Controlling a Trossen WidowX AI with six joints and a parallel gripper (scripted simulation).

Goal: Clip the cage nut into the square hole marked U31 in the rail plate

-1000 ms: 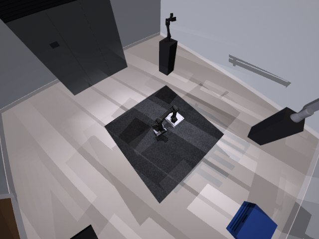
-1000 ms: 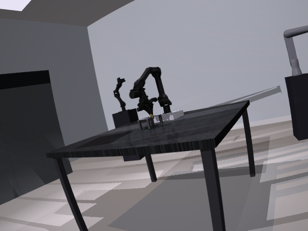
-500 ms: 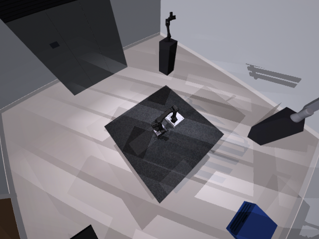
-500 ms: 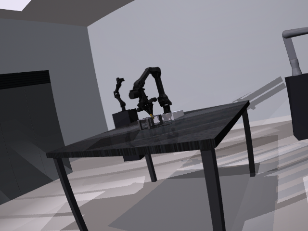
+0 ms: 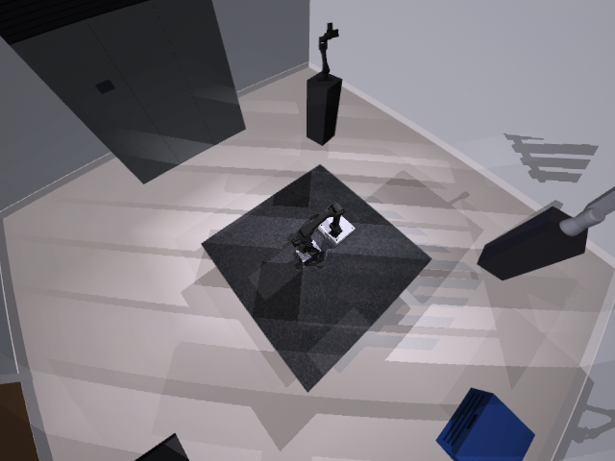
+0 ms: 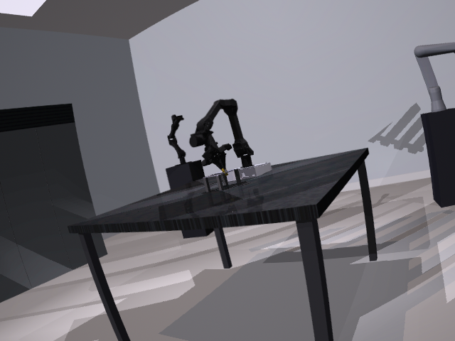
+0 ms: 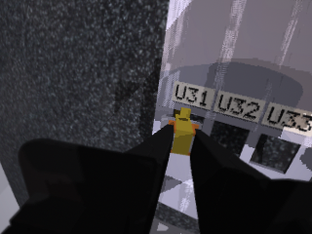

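The yellow cage nut [image 7: 183,138] [image 6: 223,170] with orange edges is between the fingertips of my black gripper [image 7: 183,136] [image 6: 223,169], which is shut on it. In the wrist view the nut lies over the square hole marked U31, just below the U31 label [image 7: 191,95], and covers most of that hole. A dark strip of the hole shows behind the nut. How deep the wings sit in the hole is hidden. The pale rail plate [image 7: 176,200] [image 5: 301,256] stands on short legs above the table. In the top view the gripper and nut are too small to make out.
Square holes U32 [image 7: 229,137] and U33 [image 7: 275,152] lie right of the nut in the wrist view. The arm's white base plate [image 5: 346,230] [image 6: 262,168] is beside the rail plate on the dark table [image 5: 347,298] [image 6: 279,190]. Other robots on pedestals stand away from the table.
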